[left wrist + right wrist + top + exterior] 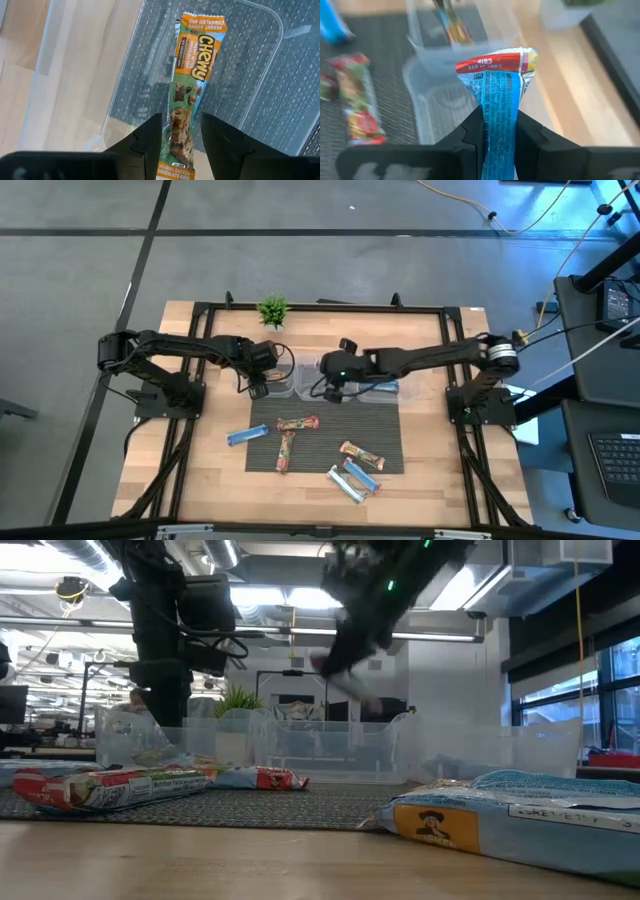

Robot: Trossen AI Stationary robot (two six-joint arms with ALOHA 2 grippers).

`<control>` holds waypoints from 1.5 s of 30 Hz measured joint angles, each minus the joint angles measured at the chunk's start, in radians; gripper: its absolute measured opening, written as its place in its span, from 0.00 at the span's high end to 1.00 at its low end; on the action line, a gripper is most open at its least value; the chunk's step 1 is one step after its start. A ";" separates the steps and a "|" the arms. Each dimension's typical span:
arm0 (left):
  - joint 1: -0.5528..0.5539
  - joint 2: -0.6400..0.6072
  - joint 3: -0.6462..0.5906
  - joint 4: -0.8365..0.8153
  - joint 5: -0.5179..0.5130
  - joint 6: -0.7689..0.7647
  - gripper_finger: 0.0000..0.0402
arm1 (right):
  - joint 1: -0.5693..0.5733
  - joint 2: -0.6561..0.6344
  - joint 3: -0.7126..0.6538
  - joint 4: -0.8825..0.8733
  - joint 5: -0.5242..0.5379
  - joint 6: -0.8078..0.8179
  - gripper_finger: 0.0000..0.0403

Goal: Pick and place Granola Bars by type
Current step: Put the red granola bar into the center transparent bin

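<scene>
My left gripper [258,385] hangs over the leftmost clear bin [280,388], part open around an orange and green Chewy bar [197,65]. My right gripper [335,390] hovers over the row of clear bins [437,107], shut on a blue bar with a red end strip [497,65]. Several more bars lie flat on the dark mat: a blue one [248,435], two red ones [297,423] [286,450], a brown one [360,452] and a blue and silver pair [355,480]. My left gripper is not pinching the Chewy bar: its fingers stand apart near the end closest to the wrist [180,135], one finger off each long edge. The fingers point steeply down. The bar lies loose in the bin below them, its printed face showing. My right gripper pinches the blue bar partway along its length [500,120], and the wrapper is squeezed narrow between the two fingers. The fingers slant downward. The bar sticks out ahead of them, its red-striped end [495,62] fanned out, lifted clear above the bins.
The clear bins stand in a row along the mat's far edge; the rightmost [385,390] has something blue in it. A small green plant [272,310] stands at the table's far edge. Bare wood lies left and right of the mat [330,415].
</scene>
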 joint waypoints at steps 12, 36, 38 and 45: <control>0.000 0.000 0.000 0.000 0.000 0.000 0.68 | 0.000 0.132 0.000 -0.001 0.000 0.010 0.81; 0.000 0.000 0.000 0.000 0.000 0.000 0.68 | 0.001 0.133 0.000 0.001 -0.079 0.014 0.81; 0.000 0.000 0.000 0.000 0.000 0.000 0.68 | 0.001 0.133 0.000 0.001 -0.083 0.014 0.79; 0.000 0.000 0.000 0.000 0.000 0.000 0.68 | 0.001 0.133 0.000 0.001 -0.078 0.014 0.67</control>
